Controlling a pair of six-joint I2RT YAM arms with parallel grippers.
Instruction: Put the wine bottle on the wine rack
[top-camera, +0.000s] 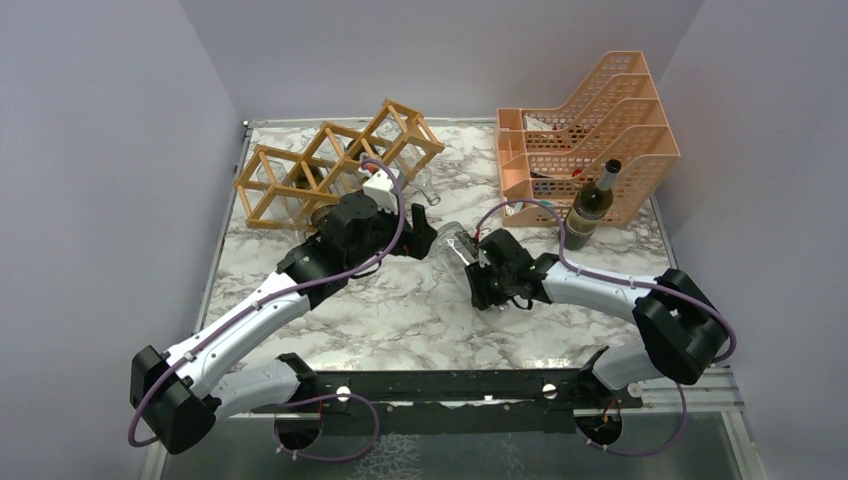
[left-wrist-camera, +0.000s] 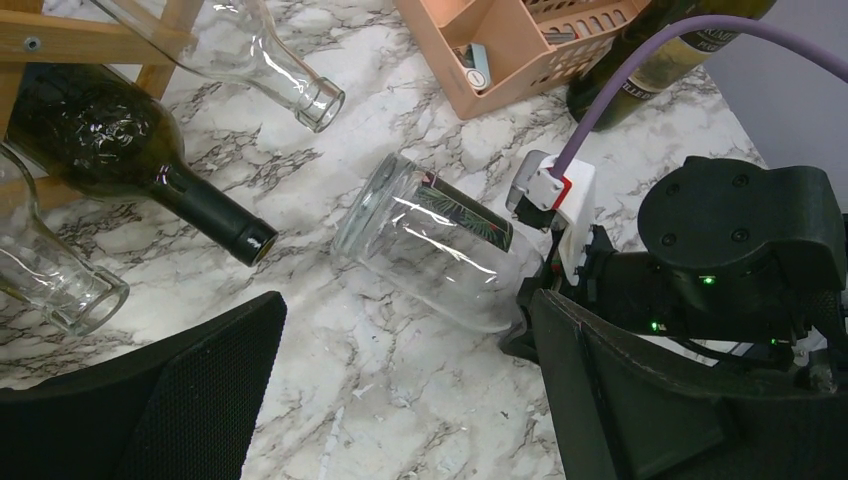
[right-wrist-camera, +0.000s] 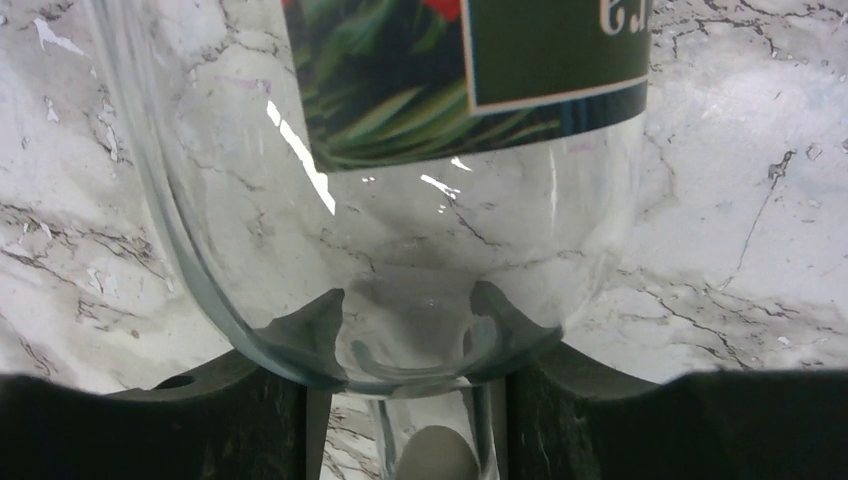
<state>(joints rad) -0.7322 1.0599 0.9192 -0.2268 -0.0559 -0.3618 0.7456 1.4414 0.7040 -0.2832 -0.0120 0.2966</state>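
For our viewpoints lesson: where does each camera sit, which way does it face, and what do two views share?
Top external: above, behind, looking down on the table; both arms show.
Left wrist: above it, facing the clear bottle; left gripper shows.
Right wrist: low, at that bottle's shoulder; right gripper shows.
Wrist views share its label.

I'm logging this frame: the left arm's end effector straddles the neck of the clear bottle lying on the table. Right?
No, it's the right end effector that straddles the neck of the clear bottle lying on the table, as the right wrist view shows.
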